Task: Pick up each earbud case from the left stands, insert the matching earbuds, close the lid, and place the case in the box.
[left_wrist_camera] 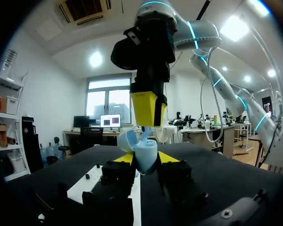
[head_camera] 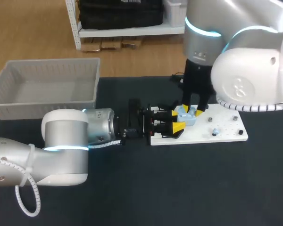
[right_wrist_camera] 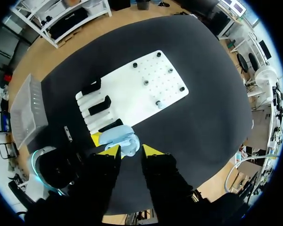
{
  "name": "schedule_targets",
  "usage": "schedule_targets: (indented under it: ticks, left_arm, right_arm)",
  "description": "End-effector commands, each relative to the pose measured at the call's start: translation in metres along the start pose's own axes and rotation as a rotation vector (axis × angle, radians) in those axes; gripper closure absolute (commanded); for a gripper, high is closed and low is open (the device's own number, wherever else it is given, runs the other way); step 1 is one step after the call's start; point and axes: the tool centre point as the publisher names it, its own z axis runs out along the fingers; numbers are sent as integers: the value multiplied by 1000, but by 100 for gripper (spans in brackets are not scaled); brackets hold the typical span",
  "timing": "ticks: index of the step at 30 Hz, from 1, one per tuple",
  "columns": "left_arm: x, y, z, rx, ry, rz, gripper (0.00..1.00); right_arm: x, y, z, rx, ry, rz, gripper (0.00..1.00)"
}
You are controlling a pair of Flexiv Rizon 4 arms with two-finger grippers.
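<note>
Closest is my left arm (head_camera: pixel 66 146), big and silver, coming in low from the left over the dark bench (head_camera: pixel 179 188). Its tool (head_camera: pixel 177 120) lies flat and points to the right. The yellow tips sit on two sides of a pale blue earbud case (head_camera: pixel 187 118) and hold it tight. The case is upright just over the left end of a white board (head_camera: pixel 228 128). Its lid (left_wrist_camera: pixel 127 140) is open and tips off to one side.

My right arm (head_camera: pixel 245 75) comes in from the right and hangs straight down over the case. Its tool (head_camera: pixel 192 112) is narrow. It is letting go of a small pale blue earbud (left_wrist_camera: pixel 144 133) right at the open top of the case. The earbud touches the case there, but I cannot tell how far in it is.

Black stands (right_wrist_camera: pixel 100 105) are in a row on the board's left end, beside the case. Little dark pegs (right_wrist_camera: pixel 145 82) stick up from the rest of the board. One more small pale thing (right_wrist_camera: pixel 161 104) sits on the board near the pegs, well apart from the case. It is another earbud.

A see-through box (head_camera: pixel 47 101) sits at the back left of the bench, well apart from both tools.
</note>
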Motion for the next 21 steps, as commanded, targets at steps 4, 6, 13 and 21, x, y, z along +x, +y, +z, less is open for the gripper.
schedule_targets:
  ticks: [4,6,13,21]
  left_arm:
    - [0,0,0,-3,0,1,100]
    - [0,0,0,-3,0,1,100]
    - [0,0,0,-3,0,1,100]
    - [0,0,0,-3,0,1,100]
  right_arm:
    - [2,-1,1,-18,-4,-18,58]
    - [3,1,-1,-29,-7,-26,55]
    - [-4,-11,-25,-160,8,-19,57]
    - [-19,-52,-21,-230,-4,-83,56]
